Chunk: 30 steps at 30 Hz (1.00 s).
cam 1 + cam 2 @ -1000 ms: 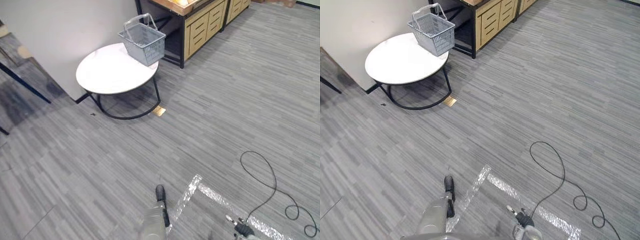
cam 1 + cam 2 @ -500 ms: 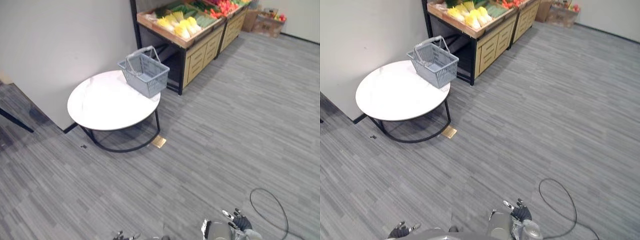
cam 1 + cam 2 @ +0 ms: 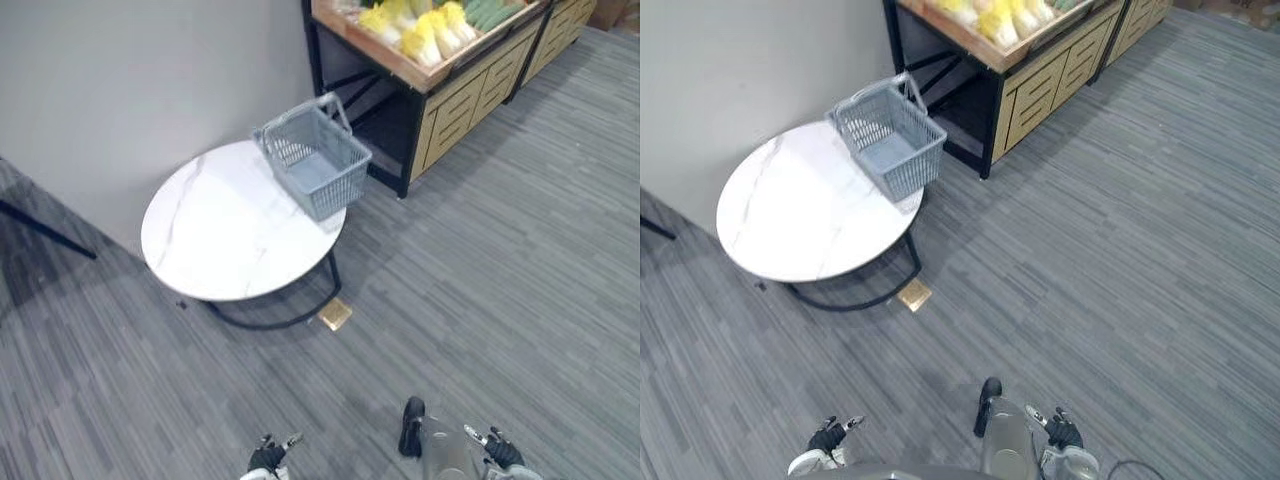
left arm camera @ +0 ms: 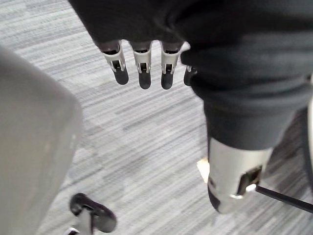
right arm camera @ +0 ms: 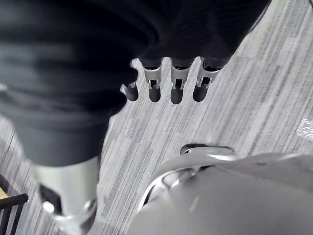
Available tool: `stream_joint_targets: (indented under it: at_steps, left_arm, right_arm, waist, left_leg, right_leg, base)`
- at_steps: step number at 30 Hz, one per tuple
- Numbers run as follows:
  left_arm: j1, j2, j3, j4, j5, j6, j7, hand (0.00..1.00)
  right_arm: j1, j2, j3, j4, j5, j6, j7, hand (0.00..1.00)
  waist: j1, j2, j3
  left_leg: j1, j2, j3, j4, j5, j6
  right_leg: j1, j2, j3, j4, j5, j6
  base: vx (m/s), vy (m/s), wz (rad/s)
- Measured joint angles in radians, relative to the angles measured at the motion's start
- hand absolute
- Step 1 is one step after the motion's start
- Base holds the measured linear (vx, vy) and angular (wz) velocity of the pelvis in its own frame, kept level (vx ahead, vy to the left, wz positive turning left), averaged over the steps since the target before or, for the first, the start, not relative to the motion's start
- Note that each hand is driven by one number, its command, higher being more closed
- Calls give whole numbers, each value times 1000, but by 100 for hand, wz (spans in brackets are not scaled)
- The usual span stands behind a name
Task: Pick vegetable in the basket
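An empty grey plastic basket [image 3: 315, 160] with its handles up stands on the far right rim of a round white table [image 3: 225, 235]. Behind it, yellow and green vegetables [image 3: 420, 25] lie on a wooden display shelf [image 3: 1005, 50]. Both hands hang low at the near edge of the view, far from the table: my left hand [image 3: 268, 458] and my right hand [image 3: 500, 452]. In the wrist views the left hand's fingers [image 4: 141, 71] and the right hand's fingers [image 5: 176, 88] are straight over grey floor, with nothing in them.
A grey wall [image 3: 150, 80] rises behind the table. The shelf stands on a black frame with wooden drawers [image 3: 460, 110]. A small brass floor plate [image 3: 335, 315] lies by the table's black ring foot. Open grey floor [image 3: 480, 300] stretches between me and the table.
The whole view has shifted: table and basket now sit nearer the middle and the shelf at the top right. The things themselves have not moved. Both hands stay low.
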Motion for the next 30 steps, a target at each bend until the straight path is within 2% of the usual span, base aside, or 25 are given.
stream_joint_targets:
  at_steps: [1, 3, 5, 6, 7, 9, 10, 11, 12, 13, 14, 15, 16, 17, 18, 19, 20, 21, 22, 24, 25, 27, 28, 29, 30]
  left_arm:
    - [0, 4, 0, -5, -1, -2, -4, 0]
    - [0, 10, 1, -15, -1, -4, -4, 0]
    - [-1, 10, 0, -40, -6, -5, -3, 0]
    - [-4, 11, -2, -47, -7, -5, -3, 0]
    - [-11, 14, -19, -55, -8, -6, -2, 0]
    - [-15, 15, -52, -56, -4, -6, 7, 0]
    - [-10, 10, -73, -48, -1, -5, 11, 0]
    - [-11, 12, -83, -43, -1, -5, 10, 0]
    - [-15, 19, -88, -44, 1, -4, 9, 0]
    - [-17, 36, -85, -53, 1, -7, 7, 0]
    - [-21, 49, -79, -53, 2, -5, 7, 0]
    - [-21, 49, -75, -53, 3, -3, 8, 0]
    - [-20, 49, -65, -41, 6, -3, 10, 0]
    - [-16, 52, -62, -34, 6, -2, 11, 0]
    - [-8, 66, -71, -23, 9, 3, 12, 0]
    - [4, 86, -92, -18, 18, 7, 13, 0]
    - [6, 96, -99, -11, 18, 10, 14, 0]
    - [14, 105, -104, 12, 17, 21, 19, 0]
    - [18, 107, -101, 13, 16, 22, 20, 0]
    - [26, 103, -85, 13, 16, 25, 20, 0]
    - [26, 102, -84, 13, 16, 25, 20, 0]
    - [28, 98, -76, 13, 16, 25, 20, 0]
    - [34, 97, -75, 14, 15, 25, 20, 0]
    - [37, 99, -74, 14, 14, 25, 20, 0]
    - [38, 101, -72, 15, 14, 25, 21, 0]
  right_arm:
    - [-6, -4, 12, 5, 0, 0, 0, 0]
    - [-17, -1, 12, 4, 0, 0, -2, 0]
    - [-38, 2, 17, 5, 2, 0, -12, 0]
    - [-41, 4, 22, 4, 2, -1, -14, 0]
    - [-44, 6, 33, 3, 2, -1, -15, 0]
    - [-39, 4, 53, -3, 2, -1, -16, 0]
    - [-26, -9, 67, -13, 1, -1, -16, 0]
    - [-28, -7, 92, -15, -4, 1, -17, 0]
    - [-35, 2, 105, -17, -14, 1, -15, 0]
    - [-46, 11, 131, -19, -42, -3, -12, 0]
    - [-64, 14, 132, -19, -62, -4, -12, 0]
    - [-69, 12, 132, -20, -71, -4, -13, 0]
    - [-74, 11, 138, -20, -80, -6, -13, 0]
    - [-75, 13, 143, -21, -80, -9, -13, 0]
    - [-74, 19, 169, -26, -89, -13, -13, 0]
    - [-71, 28, 184, -28, -107, -16, -12, 0]
    - [-65, 32, 186, -28, -109, -18, -12, 0]
    - [-42, 36, 182, -47, -100, -21, -11, 0]
    - [-39, 32, 182, -56, -101, -21, -14, 0]
    - [-30, 29, 175, -61, -101, -23, -13, 0]
    - [-32, 30, 170, -59, -101, -23, -12, 0]
    - [-33, 32, 167, -53, -101, -20, -7, 0]
    - [-35, 33, 165, -43, -101, -20, -4, 0]
    - [-36, 35, 160, -33, -101, -19, -2, 0]
    - [-37, 37, 154, -28, -101, -19, -2, 0]
  waist:
    - [3, -1, 0]
    - [5, -5, 2]
    - [19, 1, 3]
    - [30, 1, 3]
    - [45, -1, 4]
    - [50, 2, 2]
    - [51, 26, -12]
    - [54, 44, -20]
    - [51, 18, -23]
    - [54, -23, -25]
    - [53, -43, -24]
    - [53, -48, -22]
    - [55, -48, -20]
    - [55, -46, -20]
    - [54, -45, -21]
    - [48, -44, -20]
    - [41, -45, -19]
    - [25, -50, -17]
    - [22, -52, -16]
    - [18, -53, -17]
    - [16, -53, -17]
    - [23, -53, -17]
    - [28, -56, -19]
    - [29, -63, -24]
    - [30, -66, -25]
  left_leg:
    - [-51, 41, 83, 117, -66, 11]
    - [-130, 58, 168, 170, -148, 55]
    - [-260, 46, 210, 102, -220, 41]
    - [-283, 41, 225, 58, -227, 45]
    - [-319, 24, 267, -64, -232, 45]
    - [-318, -41, 318, -357, -181, 55]
    - [-314, -62, 355, -554, -71, 50]
    - [-310, -76, 369, -623, -21, 204]
    - [-302, -101, 374, -637, -29, 189]
    - [-298, -141, 380, -655, -45, 205]
    - [-294, -166, 375, -652, -68, 215]
    - [-280, -177, 373, -652, -80, 219]
    - [-234, -186, 373, -663, -100, 222]
    - [-203, -186, 376, -676, -115, 213]
    - [-145, -181, 378, -694, -139, 202]
    - [-102, -174, 366, -695, -162, 195]
    - [-80, -174, 356, -701, -169, 193]
    - [-13, -180, 326, -727, -181, 180]
    - [4, -181, 317, -728, -181, 181]
    - [35, -181, 276, -736, -182, 177]
    - [47, -181, 249, -741, -178, 170]
    - [46, -172, 193, -742, -178, 142]
    - [43, -160, 163, -742, -182, 117]
    - [32, -147, 125, -741, -186, 88]
    - [28, -140, 108, -741, -185, 72]
  right_leg:
    - [71, 6, -7, -25, -13, -4]
    - [174, 2, -8, -92, -35, 3]
    - [261, -1, -21, -165, -44, 27]
    - [275, -3, -27, -178, -45, 31]
    - [311, -11, -38, -207, -46, 59]
    - [363, -25, -65, -244, -58, 95]
    - [389, -7, -79, -264, -77, 118]
    - [414, 7, -77, -272, -97, 141]
    - [423, -10, -76, -278, -102, 132]
    - [420, -36, -51, -285, -103, 130]
    - [421, -59, -30, -266, -96, 135]
    - [418, -72, -20, -233, -89, 144]
    - [387, -100, 14, -96, -86, 151]
    - [355, -115, 37, 9, -78, 164]
    - [271, -144, 86, 237, -21, 229]
    - [179, -146, 141, 459, 43, 260]
    - [142, -153, 143, 547, 42, 261]
    - [72, -179, 94, 683, 4, 243]
    - [59, -192, 69, 687, -19, 231]
    - [40, -225, 3, 601, -60, 179]
    - [36, -226, -2, 506, -62, 176]
    - [41, -212, 42, 276, -58, 177]
    - [43, -194, 113, 119, -46, 174]
    - [44, -187, 191, -12, -5, 170]
    - [41, -186, 226, -54, 22, 167]
  base:
    - [419, -122, -5]
    - [572, -127, 4]
    - [413, 4, 7]
    - [338, 82, 0]
    - [359, 126, 11]
    - [385, 179, 28]
    - [493, 280, 37]
    - [499, 263, 45]
    - [482, 237, 34]
    - [366, 161, 36]
    - [279, 134, 25]
    - [364, 174, 18]
    - [286, 137, -2]
    - [406, 177, -21]
    - [290, 84, -25]
    - [293, 54, -11]
    - [380, 15, 37]
    - [330, -5, 51]
    - [333, -17, 56]
    - [323, -90, 66]
    - [402, -176, 106]
    - [277, -215, 92]
    - [240, -330, 85]
    - [232, -370, 83]
    - [264, -544, 84]
